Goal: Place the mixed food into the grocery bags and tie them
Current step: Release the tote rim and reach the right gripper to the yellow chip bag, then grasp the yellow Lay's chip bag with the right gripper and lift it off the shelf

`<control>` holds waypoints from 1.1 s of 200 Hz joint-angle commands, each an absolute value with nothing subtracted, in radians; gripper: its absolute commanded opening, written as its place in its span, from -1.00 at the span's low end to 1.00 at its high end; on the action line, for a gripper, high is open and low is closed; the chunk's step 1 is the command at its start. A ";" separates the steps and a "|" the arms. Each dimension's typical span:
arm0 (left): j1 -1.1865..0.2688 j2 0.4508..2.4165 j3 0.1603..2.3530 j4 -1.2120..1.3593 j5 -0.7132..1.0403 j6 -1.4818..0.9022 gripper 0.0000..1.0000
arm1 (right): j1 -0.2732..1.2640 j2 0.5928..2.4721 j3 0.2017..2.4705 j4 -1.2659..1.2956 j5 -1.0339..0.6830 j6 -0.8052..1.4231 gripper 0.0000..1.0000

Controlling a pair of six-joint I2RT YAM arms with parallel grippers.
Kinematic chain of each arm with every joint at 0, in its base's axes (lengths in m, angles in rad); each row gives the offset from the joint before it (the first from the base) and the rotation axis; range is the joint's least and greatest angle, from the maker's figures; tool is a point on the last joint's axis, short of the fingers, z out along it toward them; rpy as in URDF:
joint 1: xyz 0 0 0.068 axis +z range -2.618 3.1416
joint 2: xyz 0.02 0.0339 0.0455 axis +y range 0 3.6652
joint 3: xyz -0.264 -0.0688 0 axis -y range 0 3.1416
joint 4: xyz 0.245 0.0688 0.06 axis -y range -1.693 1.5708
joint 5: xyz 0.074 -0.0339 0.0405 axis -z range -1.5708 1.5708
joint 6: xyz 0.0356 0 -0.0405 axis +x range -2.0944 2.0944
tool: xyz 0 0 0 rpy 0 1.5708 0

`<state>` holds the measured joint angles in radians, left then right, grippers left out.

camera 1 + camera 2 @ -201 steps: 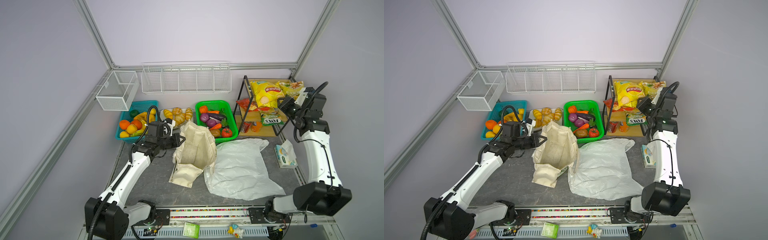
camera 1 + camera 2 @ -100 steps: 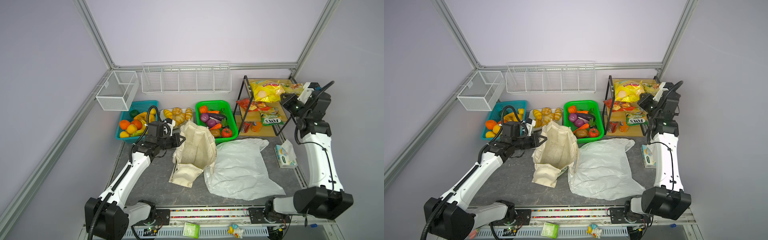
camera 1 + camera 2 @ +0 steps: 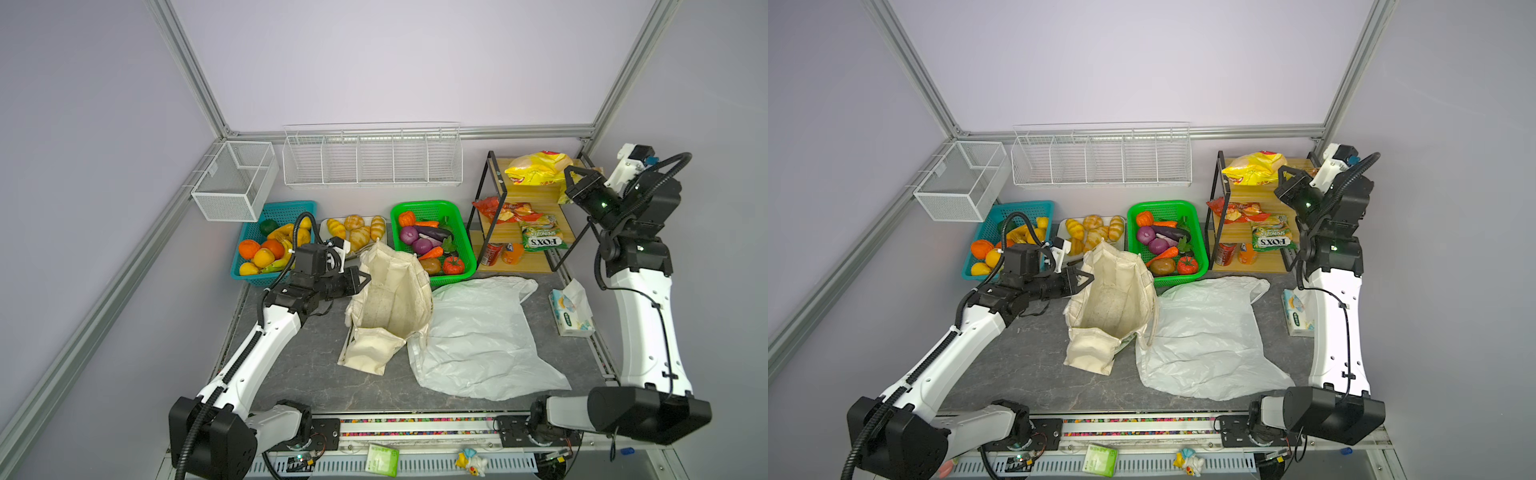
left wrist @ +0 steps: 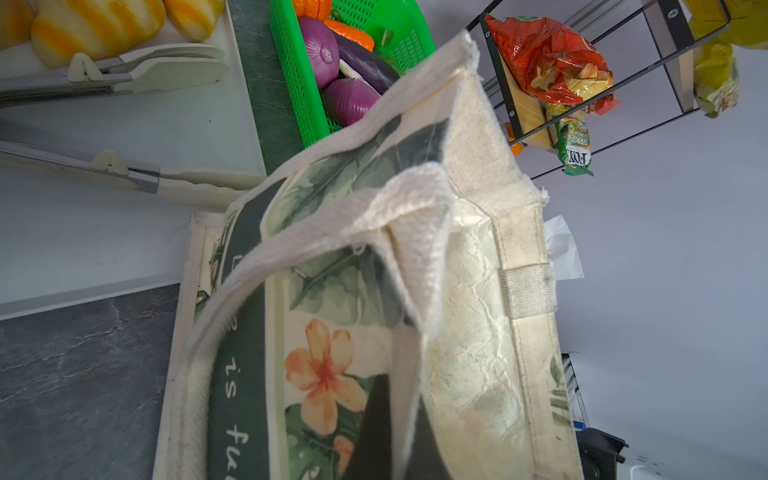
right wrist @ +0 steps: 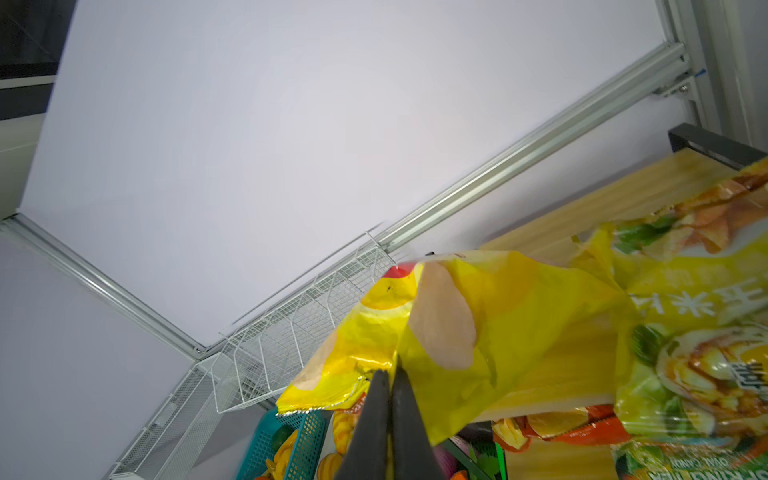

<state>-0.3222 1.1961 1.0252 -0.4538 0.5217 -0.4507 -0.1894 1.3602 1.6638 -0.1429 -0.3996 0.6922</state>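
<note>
Bright, diffuse light falls from above in both top views. Shadows on the dark grey stone-look tabletop (image 3: pixel 299 374) are soft; the thin crinkly white plastic bag (image 3: pixel 478 332) shows a mild sheen. Silvery aluminium frame posts (image 3: pixel 189 66) lean outward at the wide-angle edges. The left wrist view renders the weave of the cream canvas tote (image 4: pixel 478 332) sharply. In the right wrist view the glossy yellow snack packet (image 5: pixel 519 316) carries glare spots, and the black gripper fingers (image 5: pixel 372 419) close to the lens look soft.
</note>
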 commanded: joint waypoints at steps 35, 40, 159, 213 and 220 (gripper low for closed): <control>-0.318 1.169 1.016 -0.389 0.525 -0.448 -1.00 | -0.128 1.301 1.750 -0.070 -0.519 0.695 -0.87; -0.317 1.170 1.015 -0.388 0.525 -0.451 -1.00 | -0.115 1.298 1.753 -0.080 -0.535 0.685 -0.87; -0.318 1.206 1.009 -0.373 0.542 -0.493 -1.00 | 0.457 1.318 1.680 -0.276 -0.732 0.460 -0.88; -0.317 1.201 1.005 -0.374 0.522 -0.488 -1.00 | 0.574 1.426 1.558 -0.351 -0.755 0.365 -0.88; -0.317 1.200 1.006 -0.375 0.521 -0.486 -1.00 | 0.574 1.440 1.542 -0.372 -0.746 0.344 -0.88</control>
